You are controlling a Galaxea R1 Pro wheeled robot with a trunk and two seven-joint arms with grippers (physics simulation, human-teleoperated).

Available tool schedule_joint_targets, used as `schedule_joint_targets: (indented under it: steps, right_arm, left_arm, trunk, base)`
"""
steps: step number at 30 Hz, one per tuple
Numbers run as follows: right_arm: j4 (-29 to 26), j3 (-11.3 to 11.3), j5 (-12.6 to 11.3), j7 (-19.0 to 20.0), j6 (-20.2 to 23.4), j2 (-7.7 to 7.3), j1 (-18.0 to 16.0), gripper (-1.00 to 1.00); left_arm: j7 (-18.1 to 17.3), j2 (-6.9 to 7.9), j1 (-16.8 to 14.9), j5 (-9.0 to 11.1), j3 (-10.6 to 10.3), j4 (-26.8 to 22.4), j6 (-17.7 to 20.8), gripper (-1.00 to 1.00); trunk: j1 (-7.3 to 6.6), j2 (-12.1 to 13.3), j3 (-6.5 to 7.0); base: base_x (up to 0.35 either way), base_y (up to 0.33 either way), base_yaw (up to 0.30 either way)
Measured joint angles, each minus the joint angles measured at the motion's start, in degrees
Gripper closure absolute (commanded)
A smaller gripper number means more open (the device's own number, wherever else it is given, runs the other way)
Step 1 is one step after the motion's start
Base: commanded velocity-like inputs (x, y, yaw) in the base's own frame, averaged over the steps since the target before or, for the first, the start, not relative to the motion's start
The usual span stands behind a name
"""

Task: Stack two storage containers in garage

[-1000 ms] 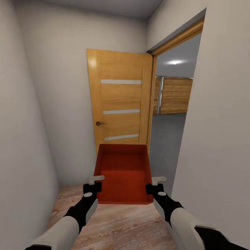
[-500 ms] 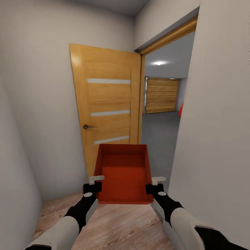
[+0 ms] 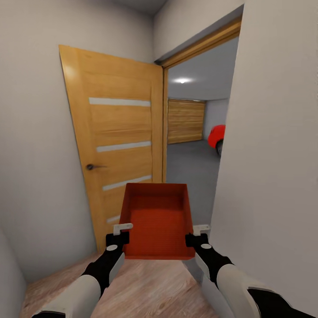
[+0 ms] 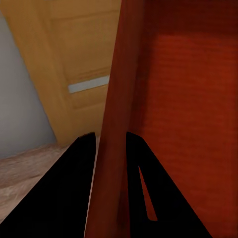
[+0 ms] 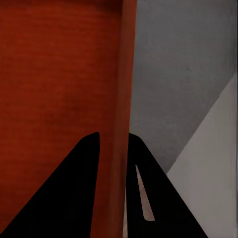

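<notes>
I carry one orange-red storage container [image 3: 157, 218] level in front of me, open side up and empty. My left gripper [image 3: 123, 230] is shut on its left wall [image 4: 113, 124], one finger inside and one outside. My right gripper [image 3: 197, 230] is shut on its right wall [image 5: 121, 124] the same way. Through the open doorway I see the garage with its dark grey floor [image 3: 190, 163] and part of a red car [image 3: 216, 136]. The other container is out of view.
I stand in a narrow hallway with a light wood floor [image 3: 145, 289]. An open wooden door [image 3: 117, 141] stands ahead on the left. A white wall [image 3: 274, 145] borders the doorway on the right, close to my right arm. A wooden garage door [image 3: 185, 120] closes the far end.
The view has swung to the right and moved nearer the doorway, so the door has slid left and the red car has come into sight. Both grippers hold the container as before.
</notes>
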Motion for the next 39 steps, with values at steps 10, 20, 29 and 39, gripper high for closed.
schedule_joint_targets:
  steps: [10, 20, 29, 39]
  right_arm:
    - [-0.02, 0.01, 0.02, -0.01, 0.0, 0.0, 0.0, 1.0]
    - [-0.01, 0.04, 0.03, 0.01, 0.05, -0.02, -0.01, 1.0]
    - [0.02, 0.05, 0.0, -0.03, -0.03, 0.01, -0.01, 1.0]
    - [-0.03, 0.08, 0.0, -0.01, 0.08, 0.0, 0.0, 1.0]
  left_arm:
    - [0.02, 0.0, -0.01, 0.06, -0.03, 0.02, -0.05, 1.0]
    - [0.07, -0.01, 0.03, 0.1, -0.03, 0.0, -0.05, 1.0]
    - [0.01, 0.0, 0.04, 0.0, 0.01, -0.02, -0.05, 1.0]
    - [0.03, 0.0, 0.03, 0.11, -0.02, 0.03, -0.05, 1.0]
  trunk:
    - [0.0, 0.0, 0.0]
    - [0.0, 0.0, 0.0]
    - [0.0, 0.0, 0.0]
    - [0.0, 0.0, 0.0]
  base:
    - [0.219, 0.214, -0.287]
    - [0.219, 0.212, -0.061]
    - [0.219, 0.212, -0.008]
    - [0.219, 0.21, -0.245]
